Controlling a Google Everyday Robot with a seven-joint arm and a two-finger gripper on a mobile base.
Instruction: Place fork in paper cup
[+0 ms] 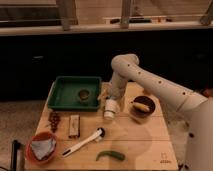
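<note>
End effector hangs right over paper cup; its grip state cannot be told. Fork lies on table at cup's 7 o'clock, apparently ungrasped. Risk: the arm tips the light cup toward brown bowl at 3 o'clock.

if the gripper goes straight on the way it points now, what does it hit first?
Probably the paper cup. The gripper points down just above it, near the middle of the table. Depth is unclear, so it may already be touching the cup.
</note>
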